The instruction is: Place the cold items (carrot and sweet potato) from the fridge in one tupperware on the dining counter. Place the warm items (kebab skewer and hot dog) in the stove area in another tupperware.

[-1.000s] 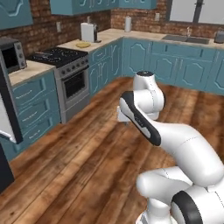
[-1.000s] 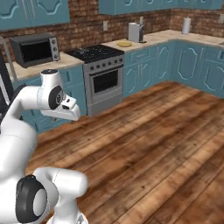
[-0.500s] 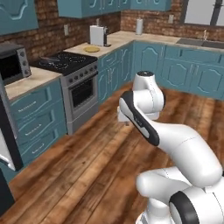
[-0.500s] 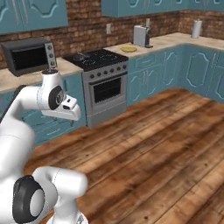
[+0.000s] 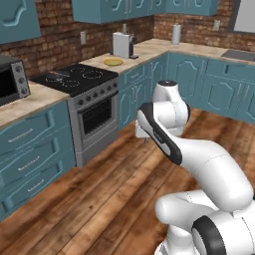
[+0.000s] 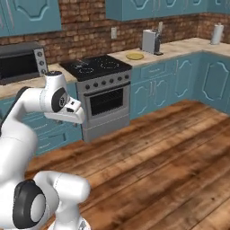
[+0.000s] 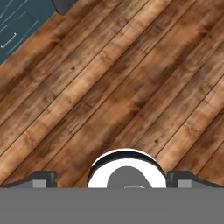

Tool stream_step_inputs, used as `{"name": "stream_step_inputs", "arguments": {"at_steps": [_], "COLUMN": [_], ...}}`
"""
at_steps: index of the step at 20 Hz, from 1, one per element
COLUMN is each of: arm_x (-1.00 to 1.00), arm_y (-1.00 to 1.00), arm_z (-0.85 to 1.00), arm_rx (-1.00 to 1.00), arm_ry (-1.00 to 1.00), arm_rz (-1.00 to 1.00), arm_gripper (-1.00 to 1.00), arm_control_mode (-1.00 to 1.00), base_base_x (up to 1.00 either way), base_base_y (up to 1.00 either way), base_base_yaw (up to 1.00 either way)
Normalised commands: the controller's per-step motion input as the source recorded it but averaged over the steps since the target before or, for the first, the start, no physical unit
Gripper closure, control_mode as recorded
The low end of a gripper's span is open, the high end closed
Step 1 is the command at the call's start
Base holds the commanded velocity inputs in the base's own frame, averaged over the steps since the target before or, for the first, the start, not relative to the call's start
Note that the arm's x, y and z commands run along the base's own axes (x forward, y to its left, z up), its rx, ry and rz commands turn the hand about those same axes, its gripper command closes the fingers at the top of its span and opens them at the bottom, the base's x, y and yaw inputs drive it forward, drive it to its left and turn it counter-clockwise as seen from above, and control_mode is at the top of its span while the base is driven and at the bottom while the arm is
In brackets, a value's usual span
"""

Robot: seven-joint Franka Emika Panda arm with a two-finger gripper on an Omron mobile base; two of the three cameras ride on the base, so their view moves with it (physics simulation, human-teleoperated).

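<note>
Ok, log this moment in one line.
phase: approaching stove | tool: open, empty, over wood floor | arm: tucked | microwave left of stove

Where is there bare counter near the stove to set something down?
Bare beige counter runs from the coffee machine to the paper roll. A narrower strip lies between microwave and stove. Between stove and coffee machine, a yellow plate crowds it.

Both base views looked from behind the arm across the wooden floor at the far stove area and its counters, one from either side. The hand view pointed straight down, close over the same floor planks.
</note>
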Motion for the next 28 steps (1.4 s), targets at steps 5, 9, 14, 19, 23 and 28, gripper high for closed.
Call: {"name": "stream_step_inputs", "arguments": {"at_steps": [5, 9, 14, 19, 23, 28], "arm_x": [0.0, 0.0, 0.0, 0.0, 0.0, 0.0], "arm_y": [0.0, 0.0, 0.0, 0.0, 0.0, 0.0], "arm_z": [0.0, 0.0, 0.0, 0.0, 0.0, 0.0], "arm_rx": [0.0, 0.0, 0.0, 0.0, 0.0, 0.0], "arm_ry": [0.0, 0.0, 0.0, 0.0, 0.0, 0.0], "arm_rz": [0.0, 0.0, 0.0, 0.0, 0.0, 0.0], "arm_gripper": [-1.0, -1.0, -1.0, -1.0, -1.0, -1.0], "arm_control_mode": [1.0, 1.0, 1.0, 1.0, 1.0, 1.0], "base_base_x": [1.0, 1.0, 1.0, 0.89, 0.5, 0.62], "base_base_y": [-0.29, -0.1, -0.45, -0.77, -0.99, -0.99], "base_base_yaw": [0.4, 0.38, 0.51, 0.55, 0.42, 0.35]}}
